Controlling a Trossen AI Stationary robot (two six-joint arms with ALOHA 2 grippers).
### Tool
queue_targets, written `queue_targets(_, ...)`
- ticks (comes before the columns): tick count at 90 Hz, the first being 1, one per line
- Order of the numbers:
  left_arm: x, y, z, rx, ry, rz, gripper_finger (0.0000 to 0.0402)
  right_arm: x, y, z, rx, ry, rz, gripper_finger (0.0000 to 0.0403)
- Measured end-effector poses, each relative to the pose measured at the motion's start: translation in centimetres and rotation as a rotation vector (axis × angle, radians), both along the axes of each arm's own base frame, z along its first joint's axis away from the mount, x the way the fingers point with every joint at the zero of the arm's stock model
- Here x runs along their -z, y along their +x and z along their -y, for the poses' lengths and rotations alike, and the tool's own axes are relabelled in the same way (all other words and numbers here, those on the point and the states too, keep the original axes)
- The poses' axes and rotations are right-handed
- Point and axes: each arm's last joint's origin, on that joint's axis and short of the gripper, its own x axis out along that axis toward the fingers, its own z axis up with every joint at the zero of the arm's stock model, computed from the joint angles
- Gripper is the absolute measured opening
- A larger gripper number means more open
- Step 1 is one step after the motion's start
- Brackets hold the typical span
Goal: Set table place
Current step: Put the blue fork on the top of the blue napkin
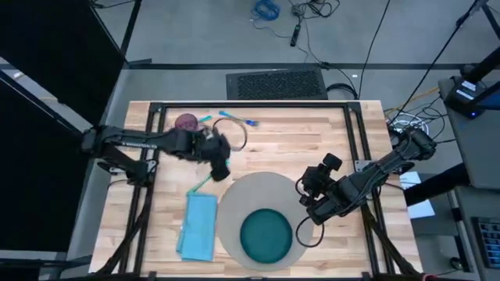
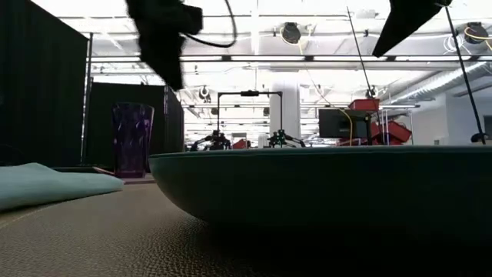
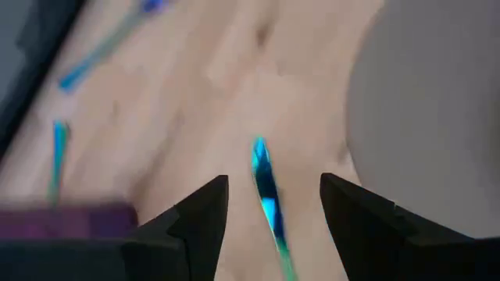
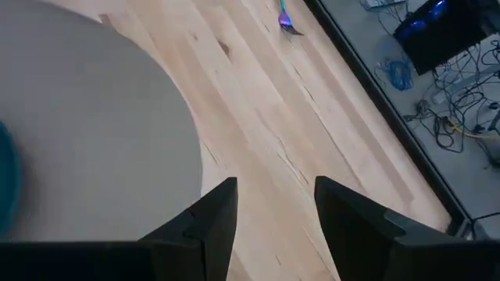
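Left end effector (image 3: 273,204), fingers spread above a teal utensil (image 3: 264,187) lying on the table, hovers beside the placemat (image 1: 242,195) near our desk's (image 1: 312,148) front edge; next, we judge, moving to the purple cup.

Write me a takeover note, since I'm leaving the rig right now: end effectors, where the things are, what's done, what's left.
Left end effector: open, over the table just left of the placemat, a blue utensil on the table below it.
Right end effector: open, empty, beside the placemat's right edge.
Done: teal plate on the placemat, napkin to its left.
Left: utensils and purple cup lie at the far side.
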Motion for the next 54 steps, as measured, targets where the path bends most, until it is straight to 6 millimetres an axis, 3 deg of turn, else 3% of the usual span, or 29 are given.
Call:
queue_targets(17,0.9,1.6,-7.1,0.079,0.091,-0.02,0.0189,0.0,0.2,-0.2,-0.011,0.011,0.017,0.0157)
queue_targets(32,2.6,3.0,-12.4,0.152,0.035,-0.043,0.0189,0.0,0.2,-0.2,-0.022,0.013,0.005,0.0157)
queue_targets(44,4.8,4.3,-14.1,0.379,0.025,-0.109,0.0189,0.0,0.1,-0.2,-0.044,0.003,-0.016,0.0157)
queue_targets(54,6.3,5.3,-15.0,0.465,0.08,-0.204,0.0189,0.0,0.1,-0.2,-0.056,-0.004,-0.027,0.0157)
